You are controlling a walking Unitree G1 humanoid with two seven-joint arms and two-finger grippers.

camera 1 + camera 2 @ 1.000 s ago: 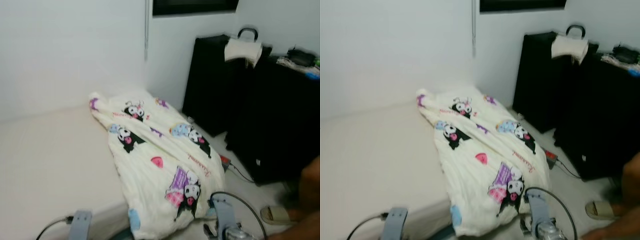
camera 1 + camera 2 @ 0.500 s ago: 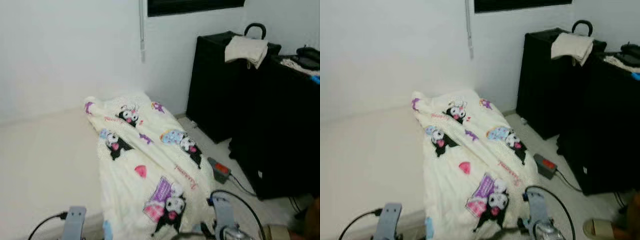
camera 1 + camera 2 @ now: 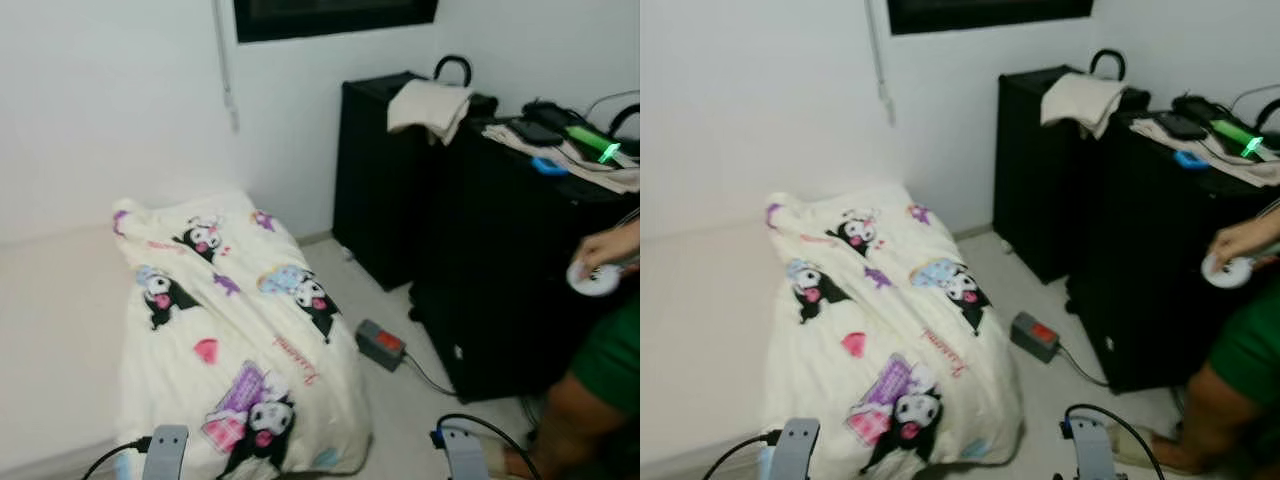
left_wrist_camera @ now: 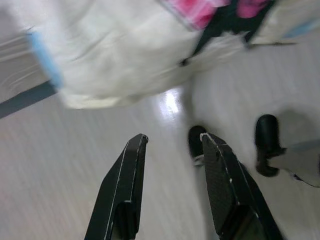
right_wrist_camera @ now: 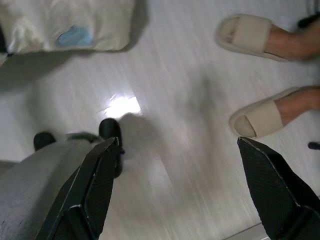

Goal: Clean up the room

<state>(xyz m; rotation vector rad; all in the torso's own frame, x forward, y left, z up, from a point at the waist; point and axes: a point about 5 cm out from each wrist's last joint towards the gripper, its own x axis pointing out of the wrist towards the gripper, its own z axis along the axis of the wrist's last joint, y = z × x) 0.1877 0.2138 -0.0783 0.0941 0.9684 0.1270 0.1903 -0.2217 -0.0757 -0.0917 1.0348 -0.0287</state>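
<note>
Blanket: we see the cream blanket (image 3: 230, 330) with cartoon prints lying along the edge of the bed (image 3: 50, 340), its lower end hanging over the side down to the floor (image 5: 165, 115).
Blanket and jaws: in the left wrist view the blanket's hanging edge is ahead of the left gripper (image 4: 170, 142), apart from the fingertips; in the right wrist view a corner of the blanket lies well off to one side of the right gripper (image 5: 180, 150). Neither gripper touches it.
Left gripper: we find its jaws parted a little, grasping nothing, pointed down at the bare floor near the foot of the bed.
Right gripper: its jaws are spread wide and released, with floor between them.
Arms: both hang low at our sides; in the head views we see just the silver wrists with their cables, left (image 3: 165, 450) and right (image 3: 462, 455).
Person: someone stands just to our right, in beige slippers (image 5: 252, 35), holding a small white round thing in one hand (image 3: 605, 250).
Cabinets: black cabinets (image 3: 480, 230) stand along the right wall, a folded cloth (image 3: 428, 105) draped on top and a green-lit gadget (image 3: 595, 145) further along.
Floor: a grey power box with a red switch (image 3: 382, 343) lies between the bed and the cabinets, its cord running off.
</note>
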